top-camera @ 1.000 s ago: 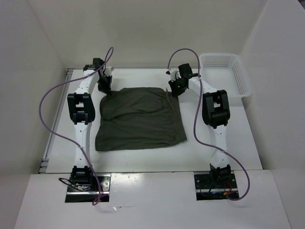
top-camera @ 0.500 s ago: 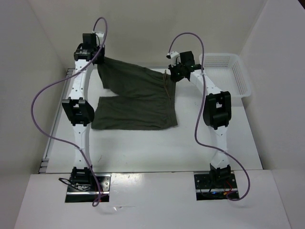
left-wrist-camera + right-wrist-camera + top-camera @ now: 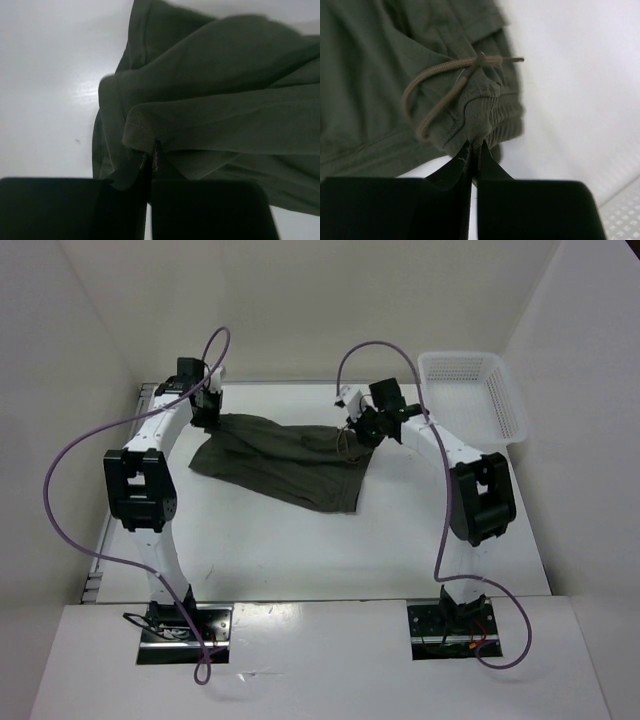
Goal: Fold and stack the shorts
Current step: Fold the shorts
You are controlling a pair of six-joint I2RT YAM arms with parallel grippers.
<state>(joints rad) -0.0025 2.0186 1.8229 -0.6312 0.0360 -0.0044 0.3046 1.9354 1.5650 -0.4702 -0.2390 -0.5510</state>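
The dark olive-green shorts [image 3: 285, 455] hang between my two grippers at the far side of the table, sagging onto it in the middle. My left gripper [image 3: 207, 416] is shut on a hem corner of the shorts [image 3: 210, 115]; its own jaws [image 3: 150, 165] pinch the cloth edge. My right gripper [image 3: 362, 426] is shut on the ribbed waistband corner of the shorts [image 3: 380, 75], with its tips [image 3: 475, 150] closed on the band beside the brown drawstring [image 3: 437, 82].
A white plastic mesh basket [image 3: 475, 390] stands at the far right of the white table [image 3: 330, 550]. White walls close in on the left, back and right. Purple cables loop over both arms.
Both grippers lifted the far edge of the shorts off the table, then came down and nearer; the cloth is now bunched into a narrower, slanting band.
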